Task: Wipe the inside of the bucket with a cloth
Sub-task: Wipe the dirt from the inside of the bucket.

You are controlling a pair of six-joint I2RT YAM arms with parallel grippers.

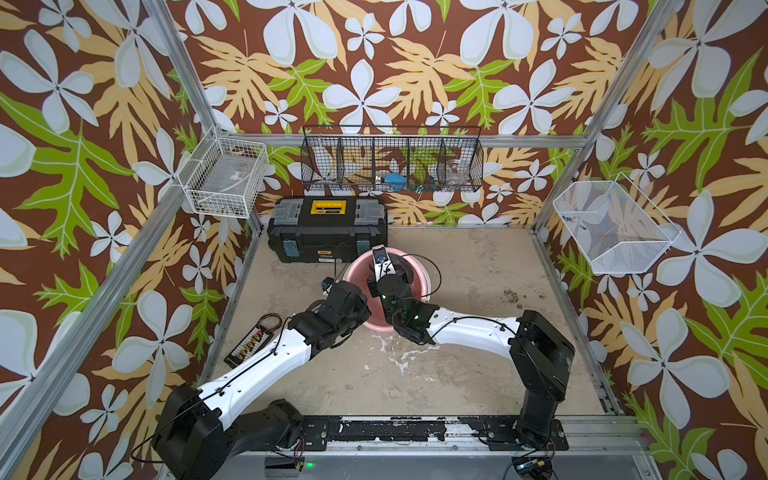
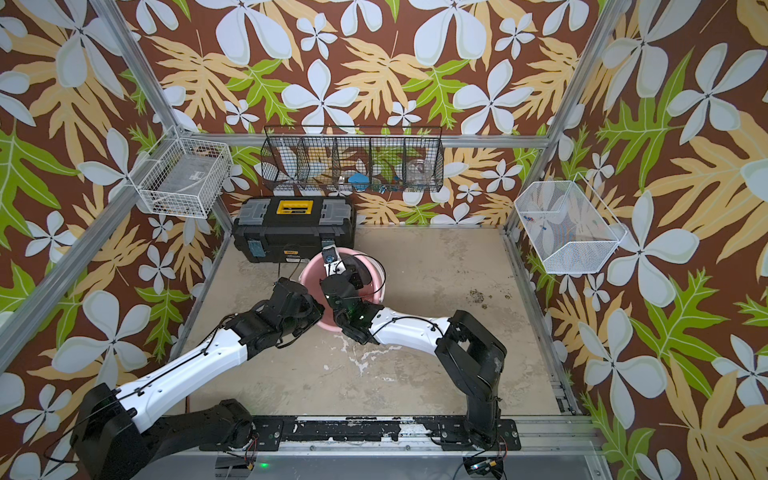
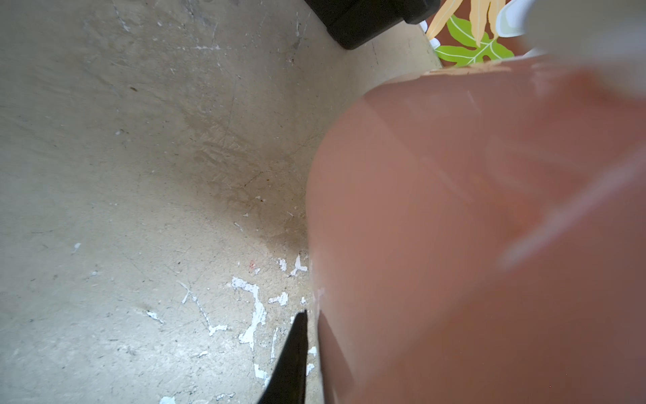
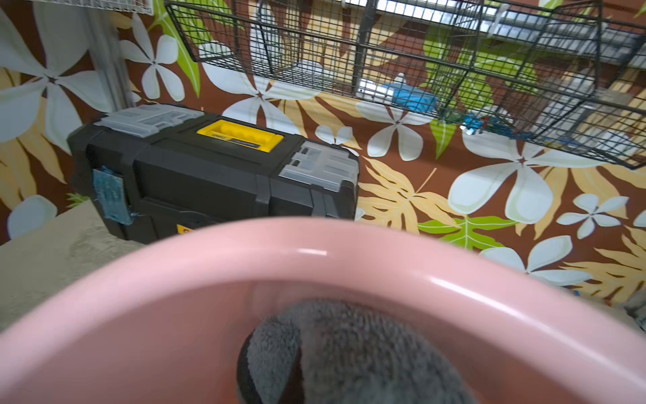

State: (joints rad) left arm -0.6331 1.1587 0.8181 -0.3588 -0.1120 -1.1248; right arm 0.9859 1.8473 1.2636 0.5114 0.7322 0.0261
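in both top views the bucket [image 1: 422,282] [image 2: 376,286] stands on the bench [image 1: 457,365], right arm dipping into it, left arm at its rim. left wrist view: one finger [image 3: 293,356] lies just outside the pink wall — the left jaws are pressed together, i judge on that wall. right wrist view: the cloth [image 4: 349,349] sits inside the bucket, pinched by the hidden right jaws. wiping is in hand; next, sweep the cloth around the wall.
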